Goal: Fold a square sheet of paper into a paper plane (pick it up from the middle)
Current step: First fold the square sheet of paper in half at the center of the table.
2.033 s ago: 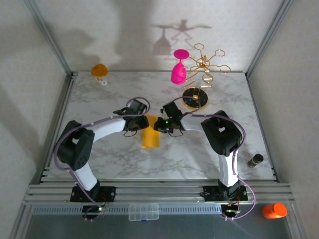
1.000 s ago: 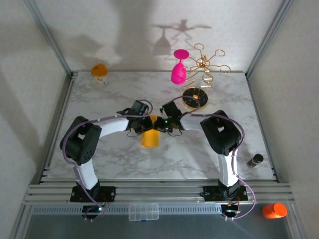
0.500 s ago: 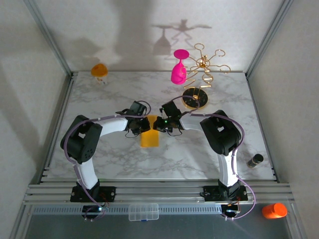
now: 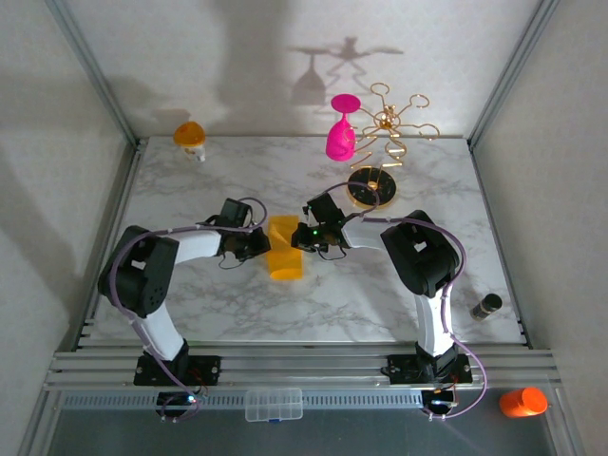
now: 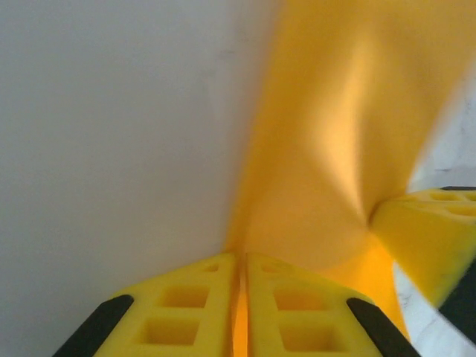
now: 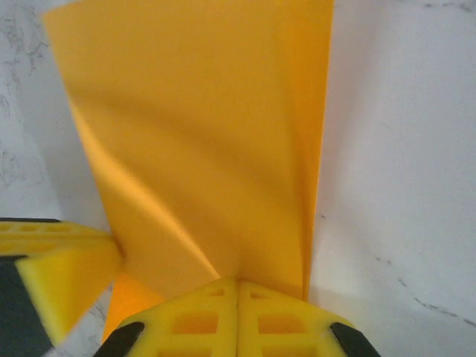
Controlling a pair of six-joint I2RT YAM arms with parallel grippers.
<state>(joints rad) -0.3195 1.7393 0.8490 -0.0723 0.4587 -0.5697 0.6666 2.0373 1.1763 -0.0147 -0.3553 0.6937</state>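
The square sheet of paper (image 4: 284, 249) is yellow-orange, folded into a narrow upright band and raised off the marble table (image 4: 190, 190) near its middle. My left gripper (image 4: 259, 243) is shut on the sheet's left side. In the left wrist view the paper (image 5: 335, 149) runs up from between the pads (image 5: 193, 305). My right gripper (image 4: 300, 237) is shut on the right side. In the right wrist view the paper (image 6: 208, 126) fans out from my right gripper (image 6: 238, 286). The two grippers sit close together across the sheet. The paper plane is out of view.
Behind the right gripper stands a gold rack (image 4: 388, 122) on a round black base (image 4: 370, 188), with a pink goblet (image 4: 340, 135) hanging on it. An orange-topped white cup (image 4: 190, 136) is at the back left. A small dark bottle (image 4: 486, 306) lies at the right edge.
My left arm has swung out to the left and its gripper has drawn back leftward with the paper's left side. The right arm has stayed where it was.
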